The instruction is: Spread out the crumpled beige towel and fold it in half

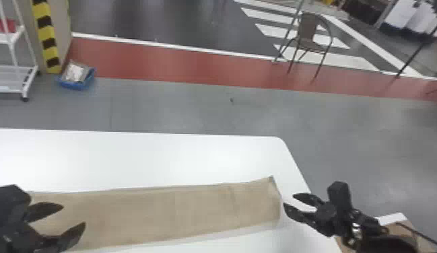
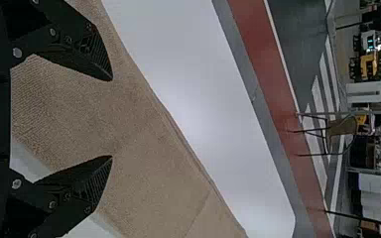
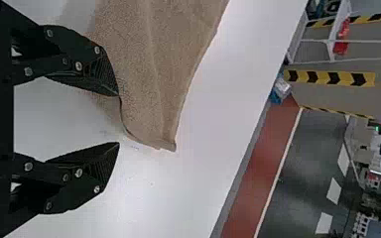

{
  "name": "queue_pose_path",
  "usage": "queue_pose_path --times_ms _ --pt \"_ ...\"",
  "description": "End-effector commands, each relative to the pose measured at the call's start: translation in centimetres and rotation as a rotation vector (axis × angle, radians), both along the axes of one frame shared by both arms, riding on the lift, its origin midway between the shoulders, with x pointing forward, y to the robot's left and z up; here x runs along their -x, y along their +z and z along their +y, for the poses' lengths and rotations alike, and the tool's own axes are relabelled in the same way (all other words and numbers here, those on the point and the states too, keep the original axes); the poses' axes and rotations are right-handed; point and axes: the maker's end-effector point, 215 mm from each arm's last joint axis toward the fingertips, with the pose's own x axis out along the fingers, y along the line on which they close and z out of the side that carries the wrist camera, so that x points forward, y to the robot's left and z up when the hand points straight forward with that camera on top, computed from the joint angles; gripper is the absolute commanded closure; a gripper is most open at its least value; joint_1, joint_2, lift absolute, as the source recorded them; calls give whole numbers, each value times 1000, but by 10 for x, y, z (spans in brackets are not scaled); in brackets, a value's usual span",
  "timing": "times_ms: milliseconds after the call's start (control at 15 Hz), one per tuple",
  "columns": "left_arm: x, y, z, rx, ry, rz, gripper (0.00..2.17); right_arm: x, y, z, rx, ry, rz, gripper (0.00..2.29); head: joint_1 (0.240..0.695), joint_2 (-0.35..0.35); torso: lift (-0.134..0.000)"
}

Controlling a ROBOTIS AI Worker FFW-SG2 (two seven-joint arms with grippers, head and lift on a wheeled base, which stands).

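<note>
Blk arms (image 1: 389, 244), tapered blk fingers (image 2: 74, 47) w/ ribbed pads (image 3: 108, 72) & silver screws (image 3: 78, 66).

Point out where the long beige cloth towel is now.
In the head view, the towel lies along the near side of the white table, from under the black left gripper to just short of the black right gripper.

Legible lettering or numerals: none. Warning marking: yellow-and-black hazard stripes (image 1: 48, 35) (wordless) run down a beige panel (image 1: 61, 27) at the upper left of the head view. Floor marking: white crossing bars (image 1: 352, 62) lie on the dark floor (image 1: 177, 20), upper right of the same view.
</note>
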Motion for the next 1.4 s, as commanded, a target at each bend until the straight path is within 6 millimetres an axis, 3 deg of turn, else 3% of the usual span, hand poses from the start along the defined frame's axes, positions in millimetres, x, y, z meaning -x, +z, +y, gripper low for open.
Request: queue_pose_path --times_ms 0,400,600,667,800,867,1067,1333 --pt "-3 -1 1 -3 2 1 394 -2 -12 6 39 41 42 512 695 -350 0" --pt "-11 -3 4 -17 7 2 394 -24 -24 30 17 85 111 508 695 -350 0" --pt "-15 -7 7 -28 16 2 394 -21 -34 37 -11 94 187 522 695 -350 0" --pt "-15 -7 9 -33 18 2 394 -19 -36 37 -20 96 206 572 695 -350 0" --pt "-15 -10 8 -50 17 0 397 -13 -37 38 -47 101 237 930 695 -350 0" --pt "-14 -10 7 -58 11 -2 397 -12 -32 36 -58 103 229 1042 695 -349 0" --pt "-12 -15 8 -90 10 -2 397 -13 -11 30 -105 87 168 1052 695 -350 0" --pt "-14 -21 13 -181 17 -24 397 -8 2 -1 -86 51 145 1048 695 -350 0"
